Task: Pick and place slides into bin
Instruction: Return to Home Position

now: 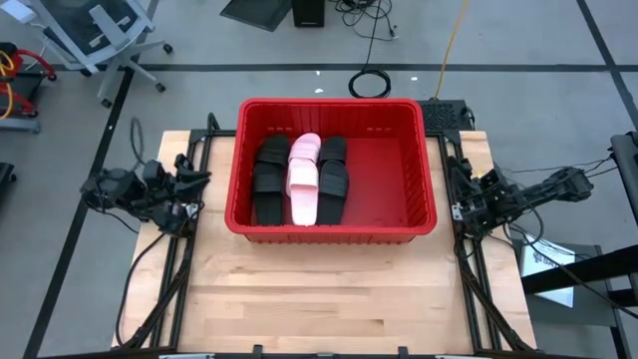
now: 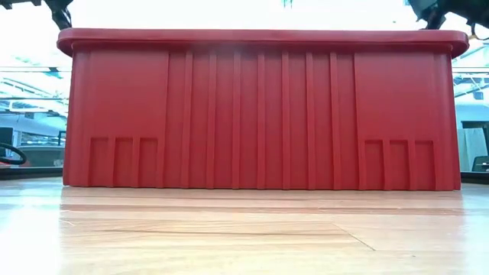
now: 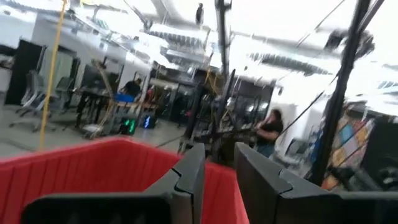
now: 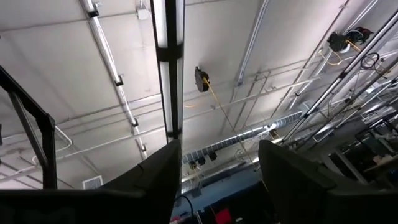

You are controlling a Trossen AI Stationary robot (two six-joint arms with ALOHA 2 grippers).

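Item 1, the bin (image 1: 329, 104): we record one red tub standing on the far half of the wooden worktop (image 1: 319, 291), about midway between the two arms. In the low view its ribbed near wall (image 2: 260, 107) fills most of the width and rests flat on the boards.

Item 2, the slides (image 1: 302, 179): all we can see lie inside the bin, on its left half, in three rows side by side. There is a black row (image 1: 268, 178) on the left, a pale pink row in the middle and a black row (image 1: 333, 178) on the right. The bin's right half shows bare red floor.

Item 3, the left gripper (image 1: 195, 179): it sits just beside the bin's left wall, over the worktop's left edge. Its fingers (image 3: 189, 180) are released with a narrow gap, grasping nothing.

Item 4, the right gripper (image 1: 465, 202): it sits just beside the bin's right wall. Its fingers (image 4: 155, 180) are released and about half open, empty, with its wrist view facing the ceiling.
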